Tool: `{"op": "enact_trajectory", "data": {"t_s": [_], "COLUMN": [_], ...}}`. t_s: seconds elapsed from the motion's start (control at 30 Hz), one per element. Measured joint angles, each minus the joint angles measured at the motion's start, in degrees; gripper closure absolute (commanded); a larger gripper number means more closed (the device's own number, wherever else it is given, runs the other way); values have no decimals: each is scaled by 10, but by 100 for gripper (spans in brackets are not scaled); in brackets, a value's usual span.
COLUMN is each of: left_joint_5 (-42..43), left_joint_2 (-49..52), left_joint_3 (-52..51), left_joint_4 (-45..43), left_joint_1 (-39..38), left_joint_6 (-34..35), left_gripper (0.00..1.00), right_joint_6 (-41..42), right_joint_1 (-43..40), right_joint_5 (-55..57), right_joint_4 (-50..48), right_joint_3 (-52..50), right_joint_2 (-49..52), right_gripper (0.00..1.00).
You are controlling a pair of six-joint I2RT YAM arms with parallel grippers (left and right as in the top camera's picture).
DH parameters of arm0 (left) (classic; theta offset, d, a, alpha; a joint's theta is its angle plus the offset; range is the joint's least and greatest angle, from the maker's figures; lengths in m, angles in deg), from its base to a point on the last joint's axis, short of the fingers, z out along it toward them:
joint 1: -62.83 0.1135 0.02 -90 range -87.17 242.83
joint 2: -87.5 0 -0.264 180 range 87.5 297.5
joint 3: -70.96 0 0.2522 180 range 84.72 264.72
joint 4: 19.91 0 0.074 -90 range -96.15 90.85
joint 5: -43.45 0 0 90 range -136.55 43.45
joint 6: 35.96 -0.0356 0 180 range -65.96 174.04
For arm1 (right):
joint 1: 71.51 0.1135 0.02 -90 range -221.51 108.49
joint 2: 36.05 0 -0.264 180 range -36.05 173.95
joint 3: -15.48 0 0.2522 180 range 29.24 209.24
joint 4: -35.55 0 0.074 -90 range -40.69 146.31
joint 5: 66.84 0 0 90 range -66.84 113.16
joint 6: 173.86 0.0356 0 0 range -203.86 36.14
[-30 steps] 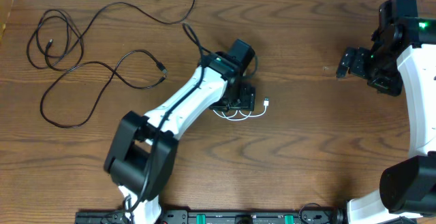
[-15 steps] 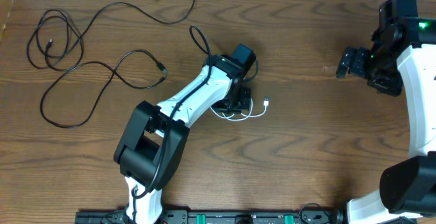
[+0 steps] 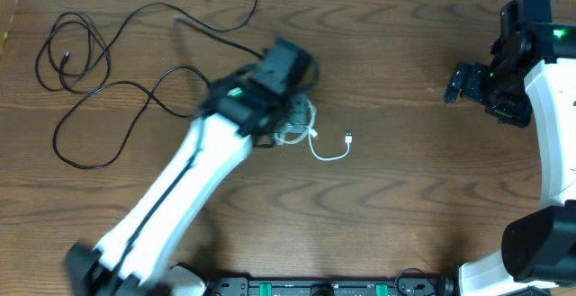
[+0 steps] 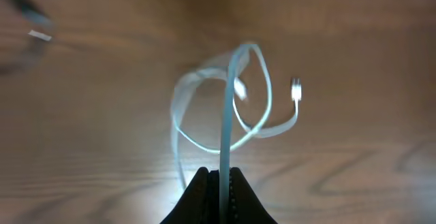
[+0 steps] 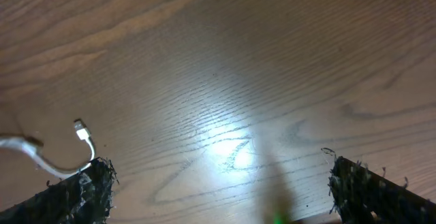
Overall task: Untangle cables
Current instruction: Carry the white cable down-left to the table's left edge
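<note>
- Pinching the short white cable (image 4: 226, 115) between its dark fingertips, our left gripper (image 4: 219, 178) is closed tight on a single strand
- We find that gripper (image 3: 290, 121) near the middle of the brown wooden table (image 3: 405, 206) in the overhead view, where the arm is blurred
- Our right gripper (image 5: 219, 193) hangs with its jaws spread wide and nothing between them, well apart at the right side
- We see the white cable just beside the left gripper: loose loops under the wrist, and a tail curving out to its small plug (image 3: 349, 138)
- Its long axis runs roughly left to right across the table, plug end pointing towards the right arm; in the left wrist view the held strand runs straight from the jaws to the loops
- The long thin black cables (image 3: 99, 89) lie in slack loops over the far left; one strand reaches towards the left wrist, and we cannot tell whether it crosses the white cable under the arm
- We judge the step in hand to be drawing the white cable clear: hold the pinch firm, lift the cable up off the table, watch that the white loops open instead of cinching, and stop if a black strand drags along
</note>
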Motion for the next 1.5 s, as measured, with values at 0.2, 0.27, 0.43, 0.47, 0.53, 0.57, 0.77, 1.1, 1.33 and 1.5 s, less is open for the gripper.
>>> {"op": "enact_trajectory", "data": {"t_s": [0.2, 0.27, 0.43, 0.47, 0.53, 0.57, 0.77, 1.1, 1.33, 1.5], "left_joint_5": [-44, -52, -64, -66, -67, -67, -67, -66, -66, -67], "left_joint_2": [-120, -160, -240, -255, -281, -290, -309, -238, -155, -118], "left_joint_3": [1, 1, 2, 2, 2, 2, 2, 2, 2, 2], "left_joint_4": [14, 19, 33, 33, 34, 35, 37, 26, 27, -24], "left_joint_1": [90, 146, 289, 315, 362, 381, 477, 605, 693, 741], "left_joint_6": [5, 12, 39, 41, 44, 44, 44, 85, 158, 206], "left_gripper": [92, 92, 92, 92, 92, 92, 92, 92, 92, 92], "right_joint_6": [0, 0, 0, 0, 0, 0, 0, 0, 0, 0], "right_joint_1": [0, 0, 0, 0, 0, 0, 0, 0, 0, 0], "right_joint_5": [0, 0, 0, 0, 0, 0, 0, 0, 0, 0], "right_joint_4": [0, 0, 0, 0, 0, 0, 0, 0, 0, 0], "right_joint_3": [0, 0, 0, 0, 0, 0, 0, 0, 1, 1], "right_joint_2": [0, 0, 0, 0, 0, 0, 0, 0, 0, 0], "right_gripper": [1, 1, 1, 1, 1, 1, 1, 1, 1, 1]}}
